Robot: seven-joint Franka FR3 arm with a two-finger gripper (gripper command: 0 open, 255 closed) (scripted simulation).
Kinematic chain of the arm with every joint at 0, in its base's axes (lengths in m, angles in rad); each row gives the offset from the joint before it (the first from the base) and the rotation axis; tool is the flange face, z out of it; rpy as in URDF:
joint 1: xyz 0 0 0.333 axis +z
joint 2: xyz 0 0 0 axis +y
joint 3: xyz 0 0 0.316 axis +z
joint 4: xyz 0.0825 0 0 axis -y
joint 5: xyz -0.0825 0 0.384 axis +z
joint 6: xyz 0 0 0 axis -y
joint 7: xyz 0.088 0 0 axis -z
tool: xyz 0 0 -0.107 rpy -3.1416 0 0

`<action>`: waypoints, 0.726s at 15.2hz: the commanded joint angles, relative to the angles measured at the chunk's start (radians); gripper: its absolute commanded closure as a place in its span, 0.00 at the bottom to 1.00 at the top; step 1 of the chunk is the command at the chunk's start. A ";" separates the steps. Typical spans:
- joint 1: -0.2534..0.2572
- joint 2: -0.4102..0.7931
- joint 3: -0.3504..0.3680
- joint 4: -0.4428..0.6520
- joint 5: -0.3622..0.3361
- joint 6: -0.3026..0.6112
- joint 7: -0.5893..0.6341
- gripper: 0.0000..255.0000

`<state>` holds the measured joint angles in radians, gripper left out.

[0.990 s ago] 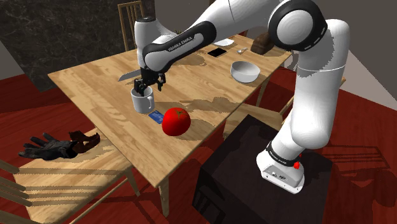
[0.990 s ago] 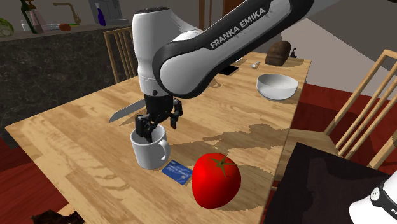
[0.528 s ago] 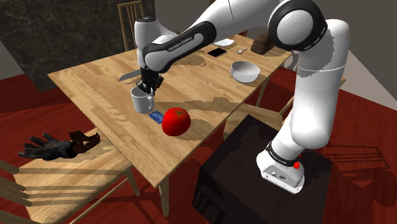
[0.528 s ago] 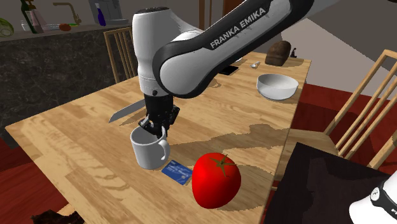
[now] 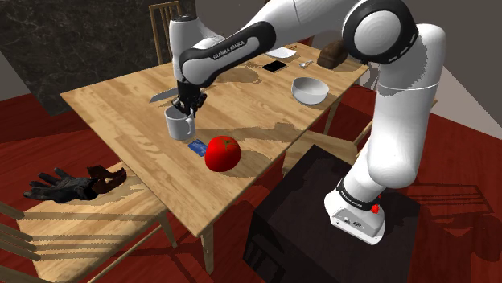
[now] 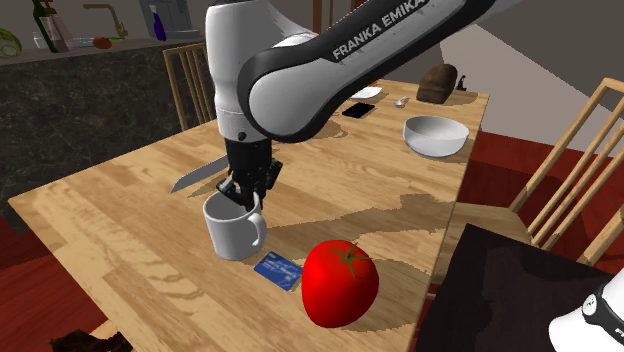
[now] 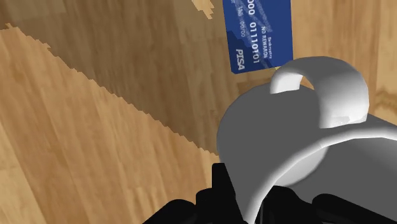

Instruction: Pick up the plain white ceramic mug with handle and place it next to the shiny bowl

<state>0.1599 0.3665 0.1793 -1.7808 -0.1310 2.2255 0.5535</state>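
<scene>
On your desk (image 6: 120, 240), inside its edges, the pincer (image 6: 243, 195) clamps the white mug (image 6: 233, 232) by its rim; tomato (image 6: 340, 282) and card (image 6: 278, 268) sit close.

The shoulder camera sits high, beside and a bit behind the black box stand (image 5: 322, 201). It looks down over the long wooden bench (image 5: 113, 100) from far back. The second camera faces nearly the same way, but lower and much closer. Both see the white mug with a handle (image 6: 232, 235), the round red tomato (image 6: 340, 282) and the pale round bowl (image 6: 435, 135). The wrist camera looks straight down past the black claw (image 7: 253, 202), very close to the mug and the small blue card (image 7: 257, 32).
</scene>
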 commanded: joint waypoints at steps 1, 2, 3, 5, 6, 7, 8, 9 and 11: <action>0.000 -0.010 0.002 0.013 0.004 -0.023 -0.003 1.00; -0.001 -0.016 0.002 0.019 0.005 -0.034 -0.004 1.00; -0.001 -0.021 0.003 0.026 0.007 -0.046 -0.006 1.00; -0.002 -0.031 0.004 0.039 0.010 -0.069 -0.009 1.00; -0.002 -0.036 0.005 0.046 0.012 -0.080 -0.010 1.00; -0.002 -0.041 0.006 0.053 0.014 -0.092 -0.011 1.00; -0.002 -0.045 0.006 0.060 0.015 -0.104 -0.013 1.00; -0.003 -0.049 0.007 0.068 0.017 -0.116 -0.014 1.00; -0.003 -0.057 0.008 0.084 0.019 -0.139 -0.017 1.00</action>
<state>0.1571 0.3125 0.1864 -1.7072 -0.1130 2.0995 0.5382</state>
